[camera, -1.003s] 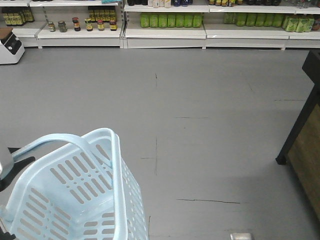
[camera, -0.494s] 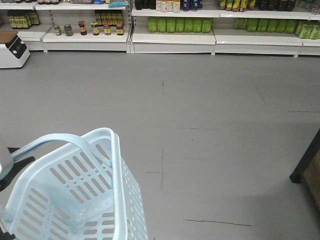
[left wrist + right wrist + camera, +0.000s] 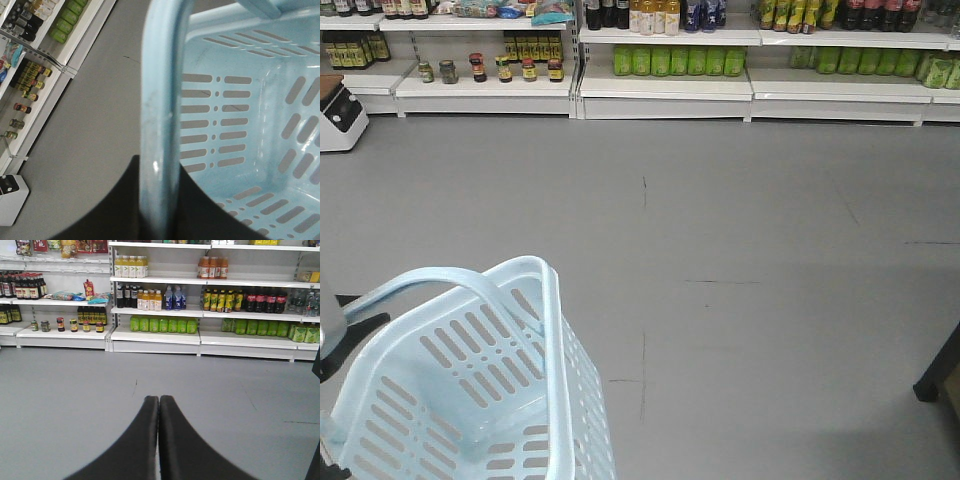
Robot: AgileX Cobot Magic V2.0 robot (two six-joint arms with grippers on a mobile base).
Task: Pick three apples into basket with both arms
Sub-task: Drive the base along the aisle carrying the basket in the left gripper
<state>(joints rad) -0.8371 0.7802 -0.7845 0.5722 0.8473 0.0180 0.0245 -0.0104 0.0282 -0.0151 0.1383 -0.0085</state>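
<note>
The left gripper [image 3: 160, 205] is closed around the handle [image 3: 162, 90] of the pale blue basket [image 3: 552, 330], which hangs tilted above the grey floor [image 3: 750, 250] at the lower left of the front view. The right gripper [image 3: 159, 412] has its fingers [image 3: 135, 445] pressed together, holding nothing, facing the shelves [image 3: 160, 335]

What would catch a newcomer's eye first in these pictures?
A pale blue slotted plastic basket fills the lower left of the front view, with no fruit visible inside, its handle gripped in the black left hand. The black right hand is closed on nothing, pointing across grey floor at white shelves of green bottles.
</note>
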